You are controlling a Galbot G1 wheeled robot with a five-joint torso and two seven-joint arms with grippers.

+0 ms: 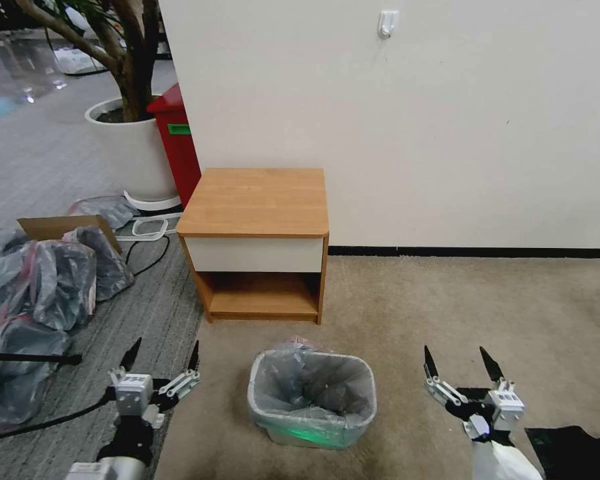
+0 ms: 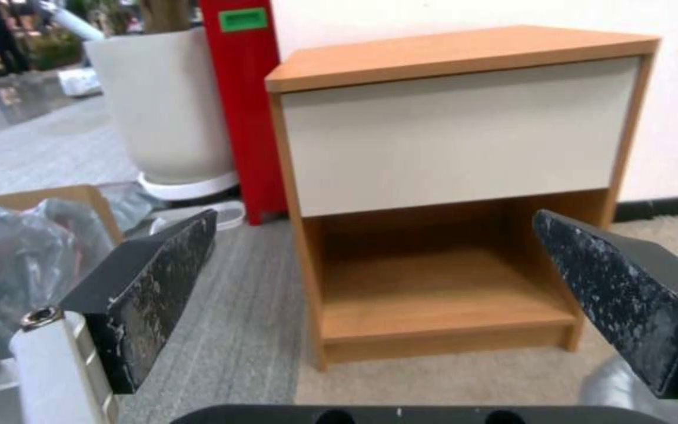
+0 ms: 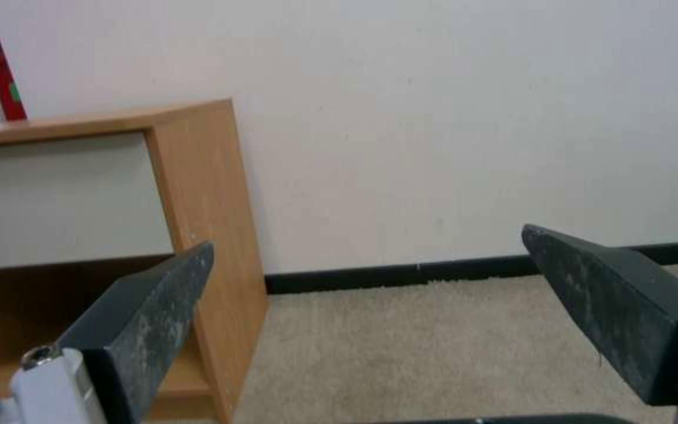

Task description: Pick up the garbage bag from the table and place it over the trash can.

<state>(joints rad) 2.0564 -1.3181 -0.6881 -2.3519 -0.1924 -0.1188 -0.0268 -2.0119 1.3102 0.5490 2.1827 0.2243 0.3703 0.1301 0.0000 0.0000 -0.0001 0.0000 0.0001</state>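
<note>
Final step: the garbage bag [image 1: 311, 387] lines the trash can [image 1: 273, 427] between the left claw [image 1: 161, 358] and right claw [image 1: 463, 368], both spread empty, counter [image 1: 257, 200] bare beyond; next, only withdrawal seems needed.

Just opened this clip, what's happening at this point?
Nothing is being handled right now. The garbage bag already lines the trash can, which stands on the carpet in front of the table, whose top is bare. The left gripper and right gripper hang open and empty, one on each side of the can, touching nothing. A heap of grey bags lies off to the robot's left.
</note>
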